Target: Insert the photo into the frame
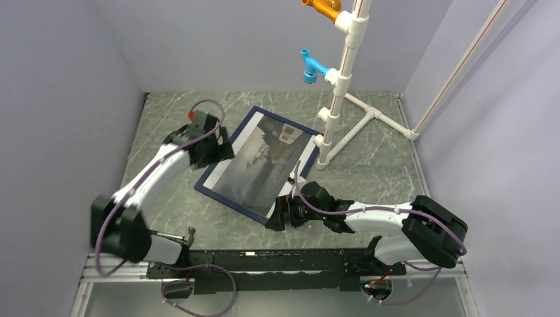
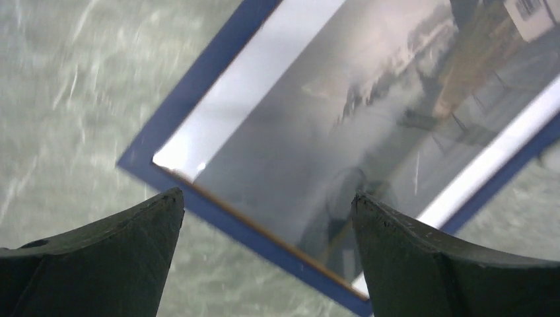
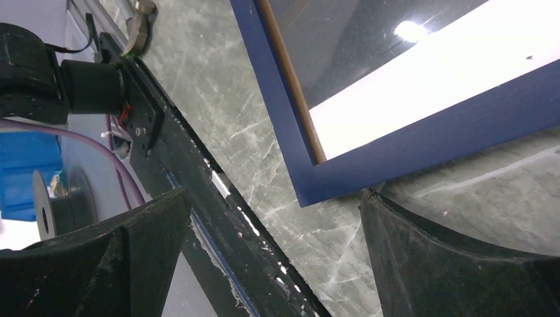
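Observation:
The frame [image 1: 218, 195], navy face up, lies flat on the marbled table with the glossy grey landscape photo [image 1: 261, 162] lying inside its rails. In the left wrist view the photo [image 2: 317, 132] fills the frame [image 2: 191, 86], with white bands along two edges. My left gripper [image 1: 212, 150] is open and empty, over the frame's left rail. My right gripper [image 1: 280, 214] is open and empty, just off the frame's near corner [image 3: 343, 181]. Its right finger [image 3: 449, 264] sits close under that corner.
A white pipe stand [image 1: 340, 99] with a blue tap [image 1: 312, 69] and an orange tap [image 1: 323, 8] rises just beyond the frame's far right corner. Grey walls close in the table on three sides. The black base rail [image 1: 277, 261] runs along the near edge.

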